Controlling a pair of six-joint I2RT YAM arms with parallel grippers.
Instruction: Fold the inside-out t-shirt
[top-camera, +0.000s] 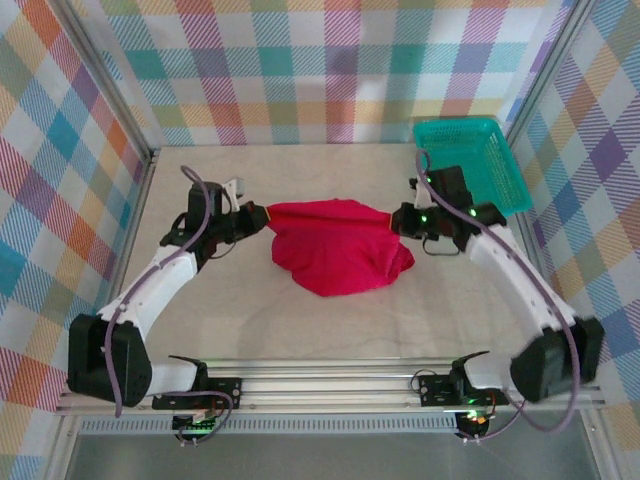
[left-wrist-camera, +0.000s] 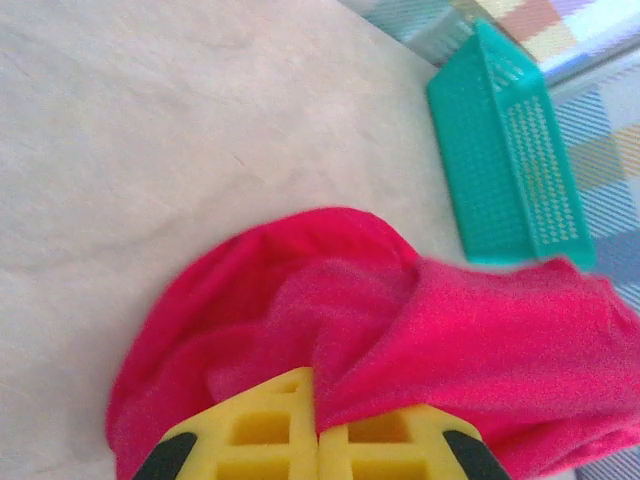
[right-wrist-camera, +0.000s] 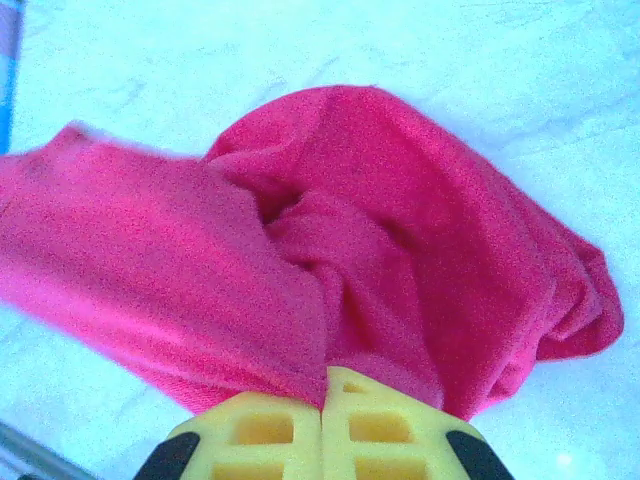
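My left gripper is clenched on one end of the red t-shirt, and my right gripper is clamped on the opposite end. The t-shirt hangs stretched between them over the middle of the table, its bunched bulk sagging toward my bases. Cloth spills from my closed yellow fingers.

A pale table bears a bunched red t-shirt and teal basket.
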